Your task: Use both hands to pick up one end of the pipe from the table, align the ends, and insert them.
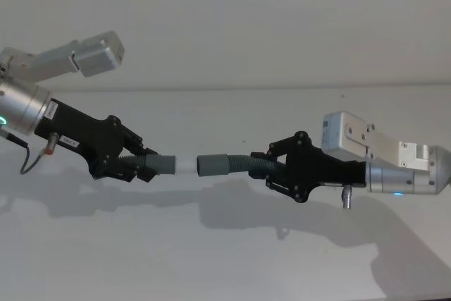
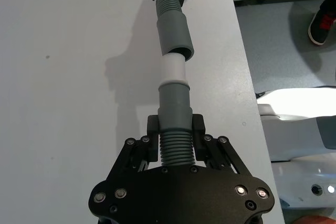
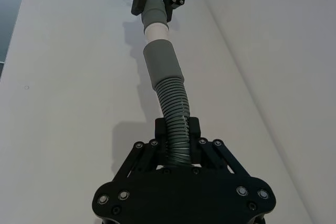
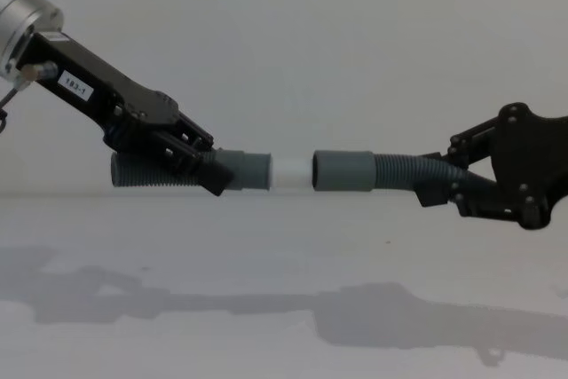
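The left gripper point(image 4: 191, 161) was clamped on the ribbed hose piece point(image 4: 142, 169), its white tip point(image 4: 290, 172) pointing straight at the wider sleeve point(image 4: 342, 170) held by the clamped right gripper point(image 4: 444, 185). Both hung above the table point(image 4: 266, 246), axes nearly level. Whether the tip had entered, I couldn't tell.

Two claws are holding two pipe pieces up, end to end.
The left claw point(image 4: 206, 170) is squeezing the piece with the white tip point(image 4: 290, 172). The right claw point(image 4: 441, 182) is squeezing the piece with the wide grey sleeve point(image 4: 343, 170). The tip is just meeting the sleeve, above the white worktop point(image 4: 266, 255).
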